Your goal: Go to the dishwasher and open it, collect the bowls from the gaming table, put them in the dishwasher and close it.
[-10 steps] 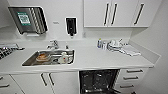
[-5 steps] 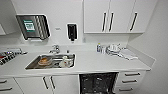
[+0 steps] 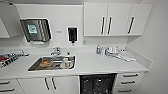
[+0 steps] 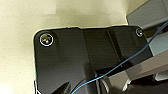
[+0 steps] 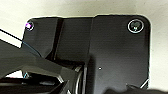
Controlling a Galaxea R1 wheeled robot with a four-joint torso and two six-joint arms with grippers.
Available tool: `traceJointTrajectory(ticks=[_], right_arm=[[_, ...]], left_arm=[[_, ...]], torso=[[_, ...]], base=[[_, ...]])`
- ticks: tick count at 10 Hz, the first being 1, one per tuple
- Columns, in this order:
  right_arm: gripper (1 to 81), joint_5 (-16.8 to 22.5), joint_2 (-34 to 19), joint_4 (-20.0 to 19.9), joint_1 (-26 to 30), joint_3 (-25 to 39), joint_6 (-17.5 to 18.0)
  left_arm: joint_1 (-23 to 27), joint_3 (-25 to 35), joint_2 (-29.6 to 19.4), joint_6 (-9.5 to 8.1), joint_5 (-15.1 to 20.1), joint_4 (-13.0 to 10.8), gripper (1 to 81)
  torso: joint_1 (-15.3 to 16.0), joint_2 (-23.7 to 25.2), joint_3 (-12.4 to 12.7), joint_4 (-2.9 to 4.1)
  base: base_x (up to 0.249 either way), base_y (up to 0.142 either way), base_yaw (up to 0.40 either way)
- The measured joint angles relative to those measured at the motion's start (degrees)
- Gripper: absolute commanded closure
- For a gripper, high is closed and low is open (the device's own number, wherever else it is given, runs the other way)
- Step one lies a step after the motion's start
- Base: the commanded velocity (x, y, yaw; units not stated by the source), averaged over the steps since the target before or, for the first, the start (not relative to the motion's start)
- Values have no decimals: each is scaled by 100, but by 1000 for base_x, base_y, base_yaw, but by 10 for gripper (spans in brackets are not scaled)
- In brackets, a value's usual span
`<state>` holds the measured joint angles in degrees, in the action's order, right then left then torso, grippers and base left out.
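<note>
Head view: dishwasher (image 3: 98, 83) under counter (image 3: 100, 65), right of sink (image 3: 53, 63), left of drawers (image 3: 128, 81). Front looks dark, speckled; rack detail unclear. Vs 0.5 s ago: whole scene shifted, cam moved back slightly, dishwasher no bigger in frame. Left wrist view: robot plate, blue cable (image 4: 117, 67), pale floor. Right wrist view: plate, floor. Gripper state & dishwasher-to-gripper relation: can't tell.
</note>
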<state>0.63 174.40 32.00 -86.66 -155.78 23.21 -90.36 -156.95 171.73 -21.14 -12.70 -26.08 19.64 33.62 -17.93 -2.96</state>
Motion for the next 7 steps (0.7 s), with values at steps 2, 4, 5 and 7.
traceJointTrajectory(ticks=[2,4,5,7], right_arm=[[10,-1,2,0,1,0,0],[10,-4,0,0,33,0,-1],[10,0,0,0,33,0,-1],[10,0,0,0,41,0,-1]], left_arm=[[17,0,2,0,-5,-10,10],[22,0,2,0,-5,-11,10],[15,0,5,0,4,-11,10],[23,0,5,0,2,-11,10]], torso=[[-271,-415,9,0],[-533,-819,9,0],[-631,-979,40,0],[-833,-1294,308,0]], base=[[0,0,0],[0,0,0],[0,0,0],[0,0,0]])
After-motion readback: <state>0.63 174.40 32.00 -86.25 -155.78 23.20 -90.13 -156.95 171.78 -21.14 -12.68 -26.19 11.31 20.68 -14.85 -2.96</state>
